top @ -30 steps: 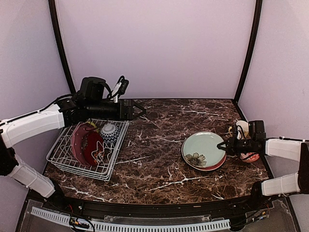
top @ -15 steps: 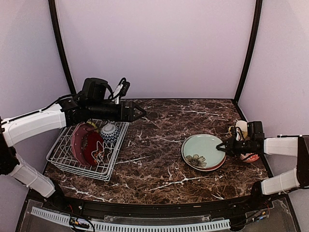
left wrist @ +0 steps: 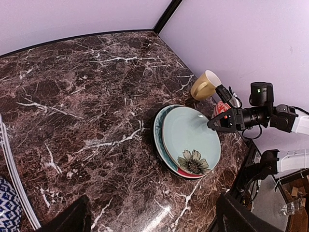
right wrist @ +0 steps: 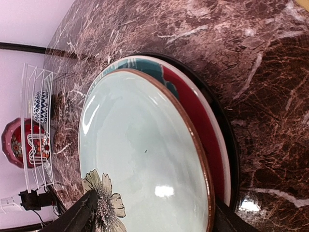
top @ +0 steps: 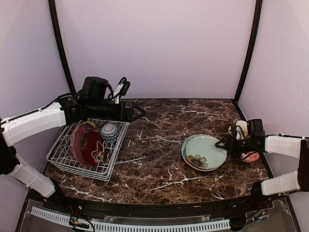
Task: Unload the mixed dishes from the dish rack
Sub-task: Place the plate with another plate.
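R claw just sprang apart, leaving pale green floral ceramic plate stacked on red-teal plate well right of white wire dish rack: item unloaded; L claw spread, empty, above rack's far edge.

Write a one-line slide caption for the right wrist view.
Right end effector, jaws open, at the pale green flowered ceramic plate stacked on a red-and-teal plate on dark marble tabletop.

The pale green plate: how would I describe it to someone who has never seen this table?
On the right side of the dark marble table, two plates sit stacked by the right hand. The pale green plate is the top one, and unlike the red-and-teal plate beneath, it has a brown rim and one painted flower.
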`<state>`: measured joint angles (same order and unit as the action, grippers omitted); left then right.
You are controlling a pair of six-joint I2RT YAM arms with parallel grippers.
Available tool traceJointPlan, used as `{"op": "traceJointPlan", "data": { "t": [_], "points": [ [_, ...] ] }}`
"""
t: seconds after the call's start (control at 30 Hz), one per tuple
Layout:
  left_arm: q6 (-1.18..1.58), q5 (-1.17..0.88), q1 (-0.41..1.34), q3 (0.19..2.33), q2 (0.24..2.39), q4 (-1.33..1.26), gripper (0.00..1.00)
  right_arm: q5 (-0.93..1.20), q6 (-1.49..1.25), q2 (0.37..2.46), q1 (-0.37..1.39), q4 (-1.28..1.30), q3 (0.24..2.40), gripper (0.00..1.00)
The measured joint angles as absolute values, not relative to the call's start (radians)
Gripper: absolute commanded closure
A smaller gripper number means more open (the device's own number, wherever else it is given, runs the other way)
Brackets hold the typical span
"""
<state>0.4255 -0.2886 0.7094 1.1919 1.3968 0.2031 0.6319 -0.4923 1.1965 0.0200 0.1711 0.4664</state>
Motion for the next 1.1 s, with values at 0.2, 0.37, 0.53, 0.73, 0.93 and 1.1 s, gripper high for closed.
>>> {"op": "traceJointPlan", "data": {
  "t": [0.2,0.37,0.53,0.73,0.93,1.1],
  "points": [
    [0.392,-0.263,0.709,1.208,1.397,0.241,0.11,0.587,-0.474,1.180,0.043,0.233,0.502,0.16],
    [0.336,-0.207,0.709,1.227,1.396,0.311,0.11,0.529,-0.452,1.166,0.073,0.300,0.540,0.11],
    [0.250,-0.064,0.706,1.307,1.393,0.473,0.11,0.448,-0.429,1.166,0.106,0.363,0.580,0.08],
    [0.191,0.090,0.638,1.353,1.335,0.672,0.11,0.383,-0.414,1.166,0.118,0.416,0.614,0.06],
    [0.186,0.183,0.517,1.354,1.219,0.862,0.11,0.366,-0.399,1.134,0.119,0.434,0.630,0.05],
    [0.190,0.239,0.435,1.354,1.166,1.008,0.15,0.366,-0.383,1.129,0.120,0.434,0.646,0.04]
  ]
}}
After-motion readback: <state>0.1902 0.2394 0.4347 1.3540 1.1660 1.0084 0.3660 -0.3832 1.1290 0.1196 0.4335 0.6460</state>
